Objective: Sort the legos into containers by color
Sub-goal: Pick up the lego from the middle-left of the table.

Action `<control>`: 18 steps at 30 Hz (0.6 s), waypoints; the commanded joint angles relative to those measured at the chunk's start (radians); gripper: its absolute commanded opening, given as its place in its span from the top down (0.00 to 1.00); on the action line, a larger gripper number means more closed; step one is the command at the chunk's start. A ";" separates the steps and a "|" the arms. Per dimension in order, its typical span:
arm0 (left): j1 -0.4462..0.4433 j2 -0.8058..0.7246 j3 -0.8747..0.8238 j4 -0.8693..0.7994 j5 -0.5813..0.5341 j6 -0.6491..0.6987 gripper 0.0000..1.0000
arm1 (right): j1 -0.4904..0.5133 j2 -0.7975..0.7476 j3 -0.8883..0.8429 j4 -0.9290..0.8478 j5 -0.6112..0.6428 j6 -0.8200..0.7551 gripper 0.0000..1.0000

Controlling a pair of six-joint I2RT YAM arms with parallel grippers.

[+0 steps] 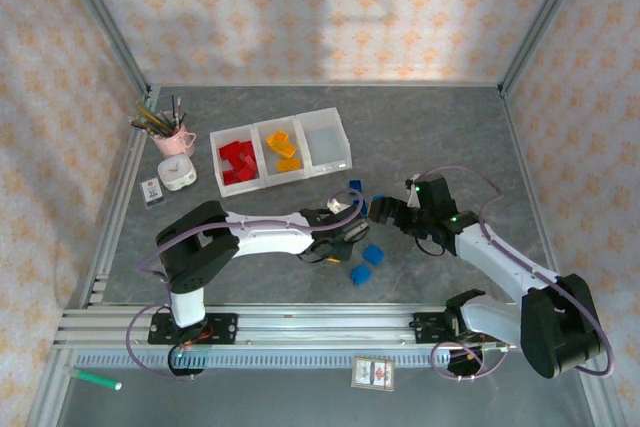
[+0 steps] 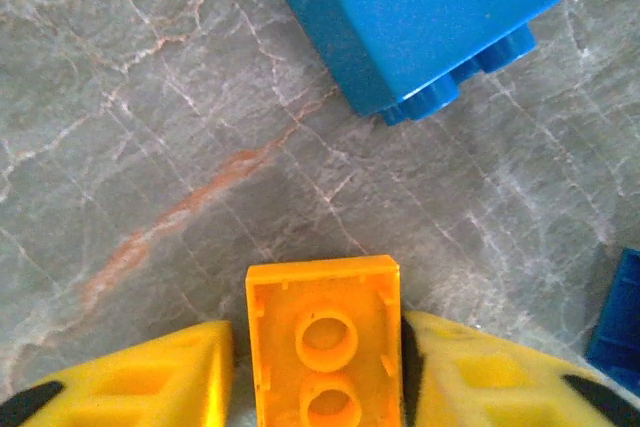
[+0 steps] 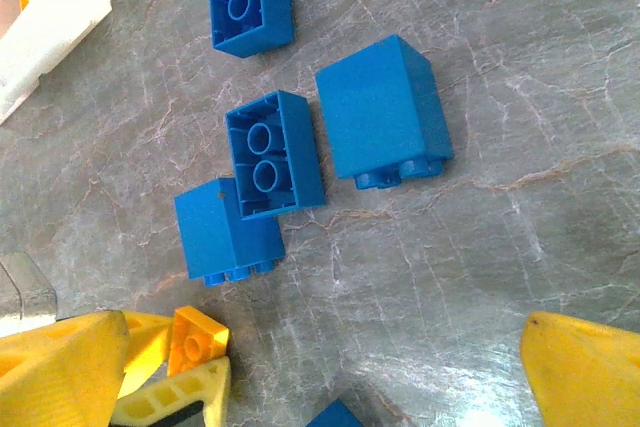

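**While the right gripper [image 3: 325, 319] stands wide, the left gripper [image 2: 318, 335] closes around an orange brick [image 2: 323, 372]**

Where the two arms meet over the grey table [image 1: 450, 137], in front of the containers [image 1: 325, 142] and just beside a cluster of blue bricks [image 3: 273, 154], the orange brick sits between the left fingers [image 2: 140, 382]. They are closing in on its two long sides, with a narrow gap still at either side. Its hollow underside faces the left wrist camera, showing two round tubes one behind the other. The studs are turned away and hidden. Its long axis runs along the fingers, pointing away from the wrist toward a large blue brick [image 2: 410, 17] that lies on its side, studs aimed at the lower right of that view. Whether the orange brick rests on the table or hangs just above it, I cannot tell.

The right fingers [image 3: 585, 372] are spread far apart over the table. Ahead of them four blue bricks lie close together. Two have the hollow side up, and two lie on their sides with studs toward the bottom of the right wrist view. The two-tube one has its long axis up and down that view.

From above, the left bin holds red bricks [image 1: 238, 160] and the middle bin holds orange bricks [image 1: 282, 150].
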 commanded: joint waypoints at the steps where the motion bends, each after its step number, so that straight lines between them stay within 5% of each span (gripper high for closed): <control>1: -0.002 0.006 -0.014 0.007 -0.027 -0.006 0.61 | -0.006 -0.001 0.005 0.016 0.012 -0.010 0.00; 13: 0.017 -0.149 0.011 -0.072 -0.135 0.002 0.67 | -0.004 0.006 0.080 0.021 -0.069 -0.045 0.00; 18: 0.121 -0.253 0.029 -0.117 -0.228 0.054 0.67 | 0.019 0.054 0.158 0.048 -0.103 -0.031 0.00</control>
